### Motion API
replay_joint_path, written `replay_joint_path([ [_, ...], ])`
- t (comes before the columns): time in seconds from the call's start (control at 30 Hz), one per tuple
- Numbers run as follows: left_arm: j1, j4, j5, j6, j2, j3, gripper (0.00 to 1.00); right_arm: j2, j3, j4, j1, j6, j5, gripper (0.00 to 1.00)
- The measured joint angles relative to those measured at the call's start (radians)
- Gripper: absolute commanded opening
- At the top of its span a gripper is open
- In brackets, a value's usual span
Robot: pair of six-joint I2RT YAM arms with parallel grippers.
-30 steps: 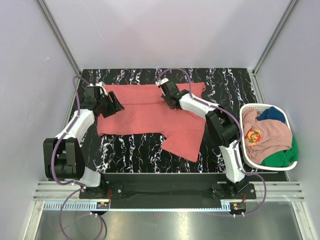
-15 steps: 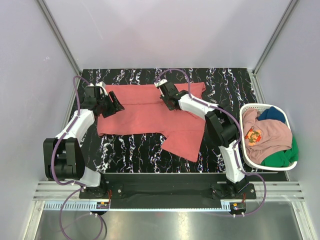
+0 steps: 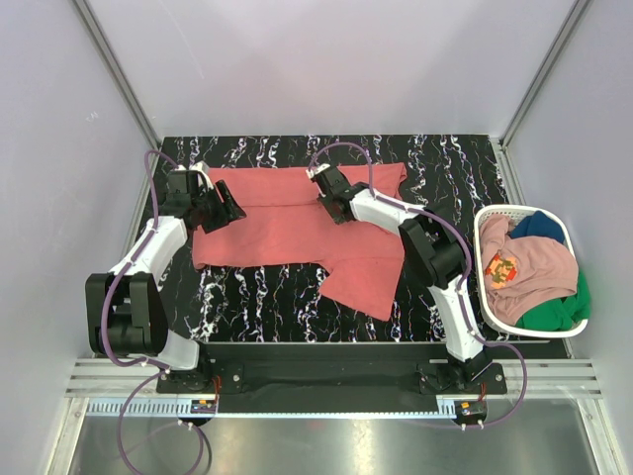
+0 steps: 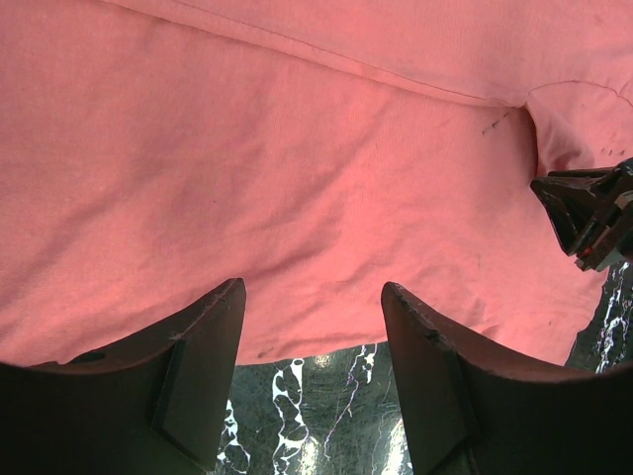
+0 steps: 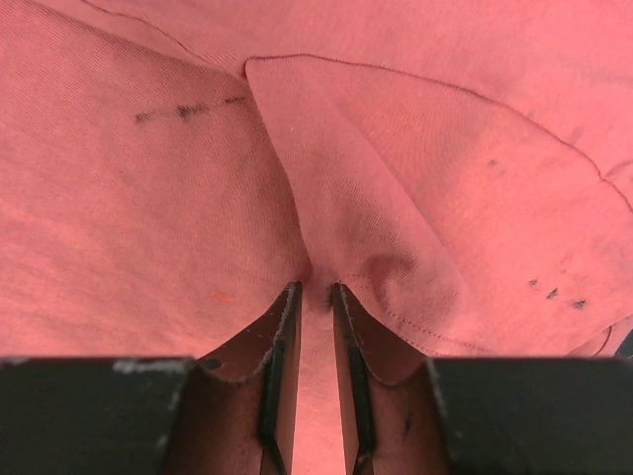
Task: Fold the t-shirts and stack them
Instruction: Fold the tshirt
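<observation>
A coral-red t-shirt (image 3: 297,223) lies spread on the black marbled table (image 3: 445,168), one part folded toward the front right. My left gripper (image 3: 229,211) is open at the shirt's left edge. In the left wrist view its fingertips (image 4: 312,297) straddle the cloth's edge (image 4: 297,148) and bare table. My right gripper (image 3: 324,190) sits on the shirt's upper middle. It is closing on a fold of the red cloth (image 5: 148,198), which runs up between its narrow fingers (image 5: 315,289). The left wrist view catches the right gripper (image 4: 584,213) at its right edge.
A white laundry basket (image 3: 480,247) stands at the right table edge. It holds a dusty pink shirt with a cartoon print (image 3: 534,262), a dark blue one (image 3: 539,226) and a green one (image 3: 559,312). Grey walls close in on three sides.
My right gripper has come down slightly onto the red shirt. The left arm has stayed still.
</observation>
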Motion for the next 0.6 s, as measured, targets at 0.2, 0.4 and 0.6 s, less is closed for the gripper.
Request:
replay_joint_path([
  [0.2, 0.000, 0.000, 0.000, 0.001, 0.000, 0.000, 0.63, 0.005, 0.000, 0.000, 0.000, 0.006, 0.017, 0.13],
  [0.4, 0.000, 0.000, 0.000, 0.002, 0.000, 0.000, 0.63, 0.005, 0.004, -0.019, 0.000, 0.009, 0.023, 0.00],
  [0.6, 0.000, 0.000, 0.000, 0.002, 0.000, 0.000, 0.63, 0.005, 0.059, -0.121, 0.000, 0.016, -0.021, 0.00],
])
